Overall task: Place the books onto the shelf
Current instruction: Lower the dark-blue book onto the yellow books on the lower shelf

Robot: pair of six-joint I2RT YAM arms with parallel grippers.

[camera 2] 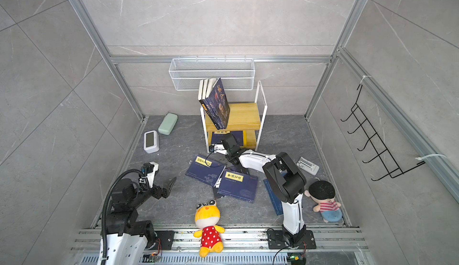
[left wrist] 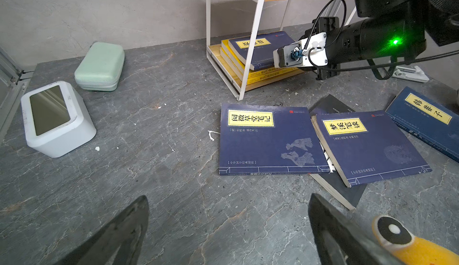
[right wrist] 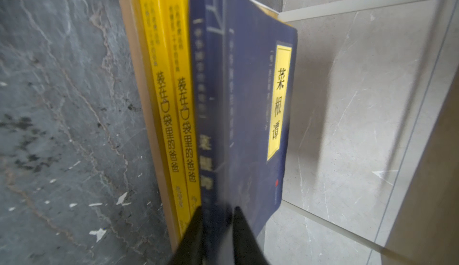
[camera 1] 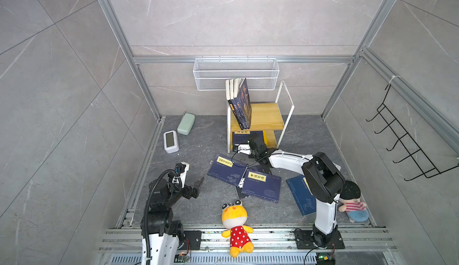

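Left fingers (left wrist: 119,234) spread; right fingers (right wrist: 196,229) pinch one navy book (right wrist: 248,102) atop two yellow books (right wrist: 169,90) on shelf (camera 1: 267,117).

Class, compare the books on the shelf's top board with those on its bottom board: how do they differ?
The top-board books stand on edge, leaning; the bottom-board books lie flat in a stack. The top-board books show dark covers; the bottom-board books include yellow ones under a navy one. Both sets rest on the shelf.

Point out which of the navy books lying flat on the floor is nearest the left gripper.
The leftmost navy book: its near corner points toward the open left gripper. The middle book and the rightmost book lie farther off.
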